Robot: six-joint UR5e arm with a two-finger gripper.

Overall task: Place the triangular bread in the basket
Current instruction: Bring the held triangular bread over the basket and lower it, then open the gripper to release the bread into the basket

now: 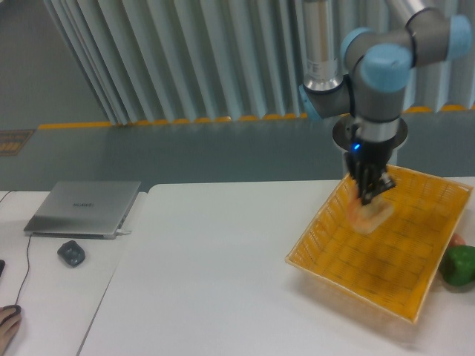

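The gripper [371, 199] is pinching the triangular bread [371, 216] tight between its two fingers. It is holding the bread over the back part of the yellow basket [349, 278]. A green pepper [460, 265] is sitting just beside the basket's right side on the white table [208, 282].

Silver-grey tubular arm [320, 37] with rounded joint housings capped in pale blue [384, 65]. Grey elbow and wrist sections, smooth and cylindrical. Round metallic base flange [369, 133] behind the bench. Small blue light [357, 146] glowing on the dark wrist section. Black two-fingered pincer [370, 194] at the end, blurred, fine detail not readable. No visible cables or markings.
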